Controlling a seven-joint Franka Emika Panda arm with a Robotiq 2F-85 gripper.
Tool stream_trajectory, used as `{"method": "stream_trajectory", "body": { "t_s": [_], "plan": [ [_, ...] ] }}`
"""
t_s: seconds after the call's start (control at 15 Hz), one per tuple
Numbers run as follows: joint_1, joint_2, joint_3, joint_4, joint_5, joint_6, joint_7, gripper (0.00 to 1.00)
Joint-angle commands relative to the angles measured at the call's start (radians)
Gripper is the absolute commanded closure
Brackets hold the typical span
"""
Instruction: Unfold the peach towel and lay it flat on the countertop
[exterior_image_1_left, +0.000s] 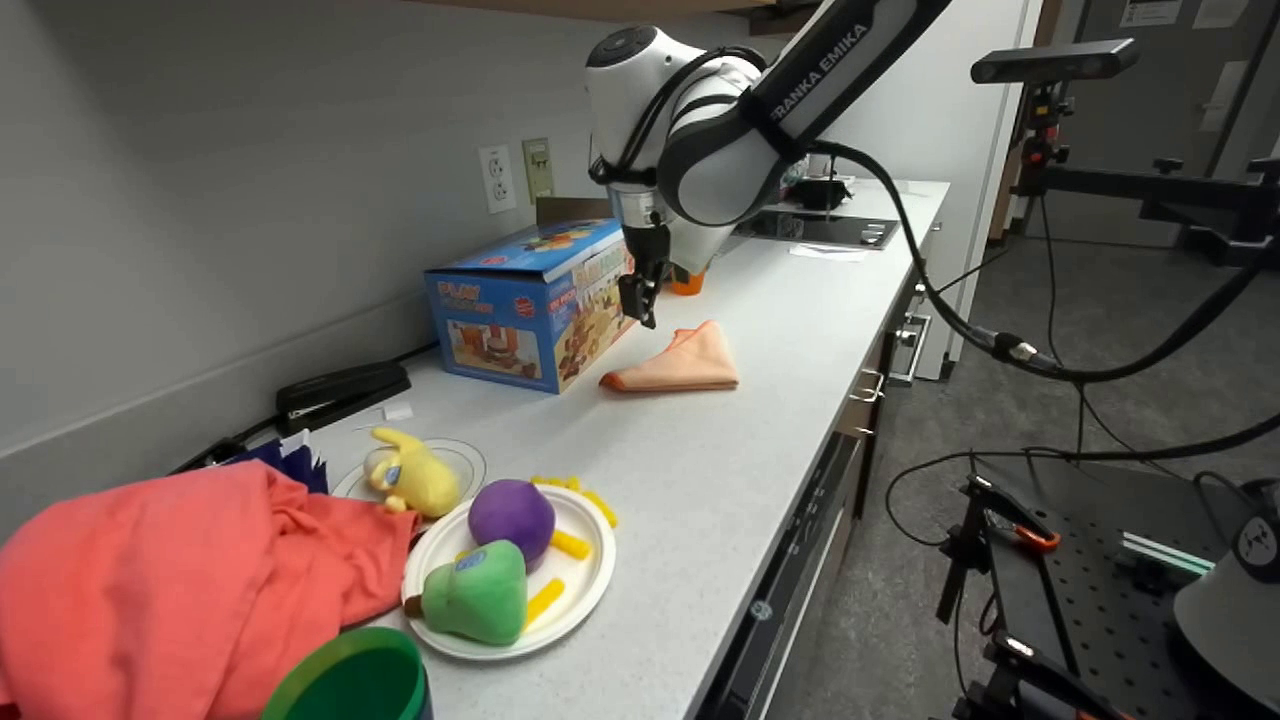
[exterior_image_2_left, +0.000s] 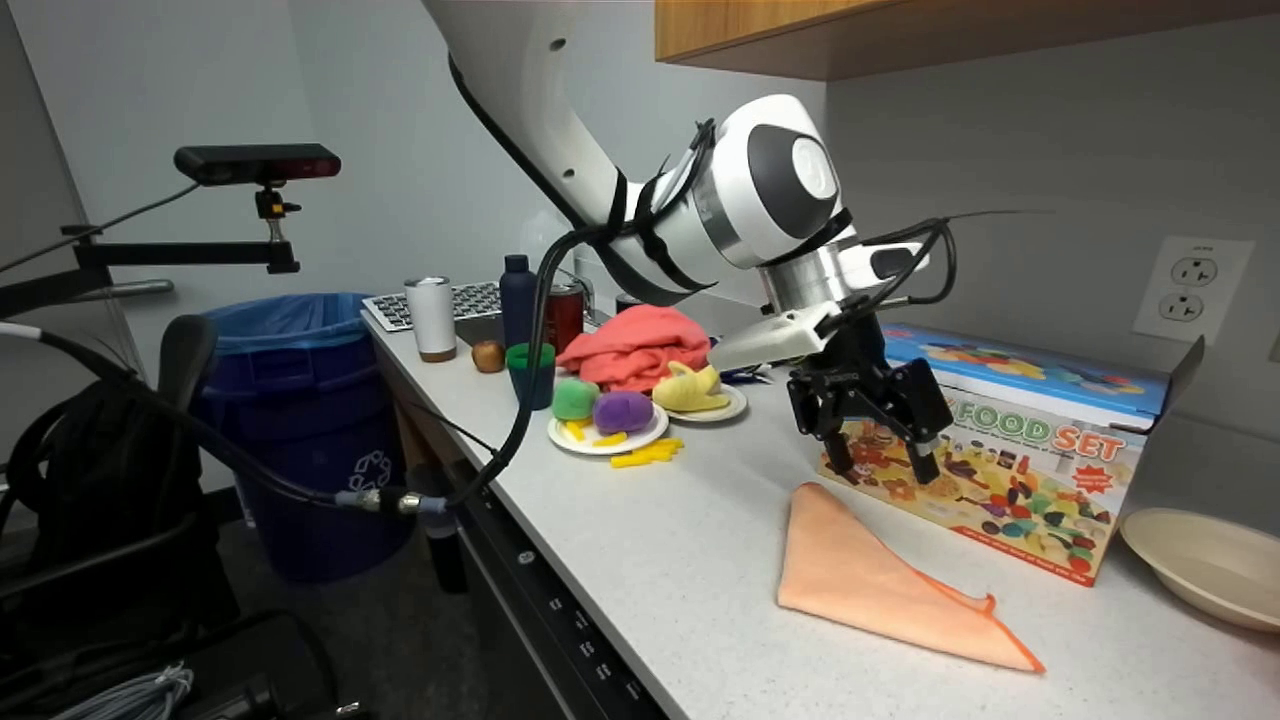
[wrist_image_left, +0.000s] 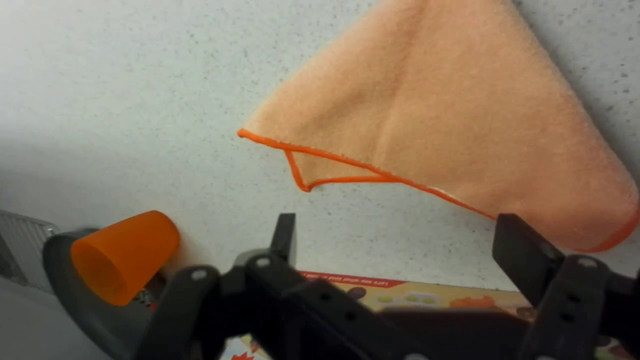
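Peach towel (exterior_image_2_left: 870, 590), folded: on countertop (exterior_image_2_left: 690, 560), below gripper (exterior_image_2_left: 882, 464) and toward the front edge, hemmed long side nearest; jaws spread wide, empty.

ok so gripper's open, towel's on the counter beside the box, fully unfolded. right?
Not the last bit: the towel is folded over on itself; the wrist view shows a second orange-edged corner poking out from under the top layer. The rest stands: gripper open, towel on the counter beside the box.
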Motion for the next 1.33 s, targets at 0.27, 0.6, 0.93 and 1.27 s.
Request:
{"method": "stream_trajectory", "body": {
  "t_s": [0.27, 0.6, 0.93, 1.27],
  "plan": [
    [-0.019, 0.06, 0.033, 0.045, 0.24, 0.031, -0.291, 0.0],
    [-0.016, 0.104, 0.054, 0.088, 0.292, 0.006, -0.371, 0.0],
    [-0.011, 0.166, 0.055, 0.148, 0.294, -0.02, -0.396, 0.0],
    [-0.004, 0.215, 0.054, 0.208, 0.29, -0.056, -0.397, 0.26]
  ]
}}
